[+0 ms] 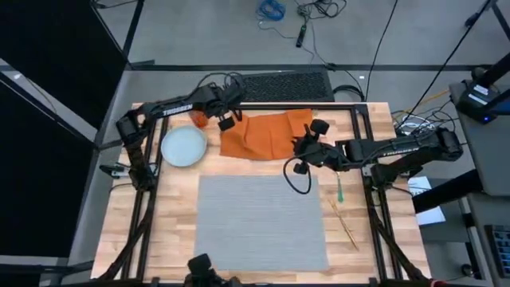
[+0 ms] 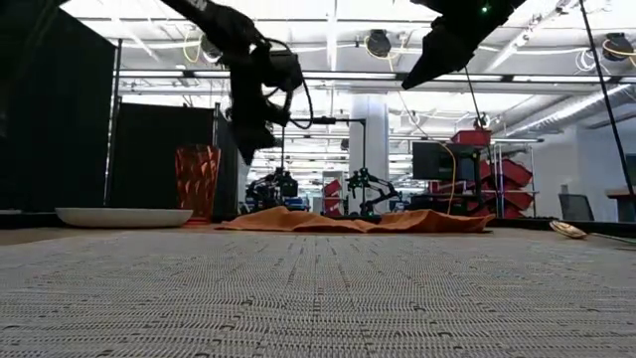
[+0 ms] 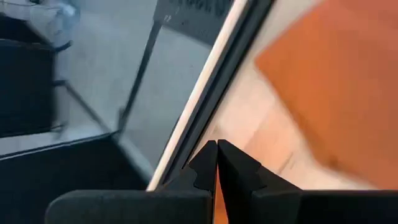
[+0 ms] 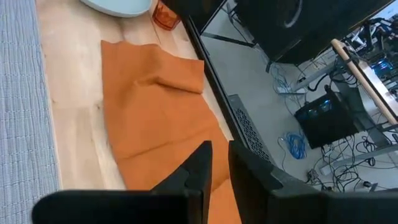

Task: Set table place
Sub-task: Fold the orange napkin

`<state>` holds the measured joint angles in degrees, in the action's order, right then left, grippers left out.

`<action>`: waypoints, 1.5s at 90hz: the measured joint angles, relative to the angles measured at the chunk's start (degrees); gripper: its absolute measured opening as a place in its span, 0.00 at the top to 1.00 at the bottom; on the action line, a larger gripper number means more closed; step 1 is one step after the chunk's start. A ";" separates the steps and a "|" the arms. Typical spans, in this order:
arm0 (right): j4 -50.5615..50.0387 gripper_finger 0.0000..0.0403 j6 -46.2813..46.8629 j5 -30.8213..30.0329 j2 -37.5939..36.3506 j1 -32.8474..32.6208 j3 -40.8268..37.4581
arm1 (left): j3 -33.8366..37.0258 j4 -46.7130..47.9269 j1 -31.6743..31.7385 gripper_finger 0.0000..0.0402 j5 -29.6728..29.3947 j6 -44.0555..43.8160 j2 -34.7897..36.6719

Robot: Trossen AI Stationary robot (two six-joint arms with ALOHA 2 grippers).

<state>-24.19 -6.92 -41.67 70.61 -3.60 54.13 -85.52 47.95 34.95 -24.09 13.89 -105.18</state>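
The grey placemat (image 1: pixel 261 222) lies bare on the near middle of the table (image 1: pixel 177 231). Behind it the orange napkin (image 1: pixel 267 134) lies spread and rumpled. The pale-blue plate (image 1: pixel 183 147) and the orange tumbler (image 2: pixel 197 179) stand on the wood to the napkin's left. Gold cutlery (image 1: pixel 348 226), one piece with a green handle (image 1: pixel 339 190), lies right of the placemat. My left gripper (image 1: pixel 227 122) hangs shut above the napkin's far left corner. My right gripper (image 1: pixel 299 150) hovers slightly open above the napkin's right end. Both are well clear of the table in the low view.
A black metal frame (image 1: pixel 351 105) runs along the table's far edge and down both sides. A black cable loop (image 1: pixel 299 179) hangs from my right arm over the placemat's far right corner. Beyond the far edge are the floor and loose cables (image 4: pixel 297 144).
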 joint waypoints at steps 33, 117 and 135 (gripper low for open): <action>0.07 0.91 0.00 0.00 0.14 1.74 -0.02 | 0.00 -6.93 6.71 1.00 17.47 -3.21 -0.55; 0.46 0.91 0.46 7.26 0.15 2.16 0.00 | -0.47 -6.64 11.44 1.00 30.20 -13.08 -8.78; 2.07 0.91 -0.15 13.18 0.16 2.15 0.00 | -2.60 -3.67 12.70 0.98 28.23 -13.11 -11.68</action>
<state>-22.12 -7.07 -28.49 70.76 -1.44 54.13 -88.11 44.28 47.65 4.14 0.77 -116.85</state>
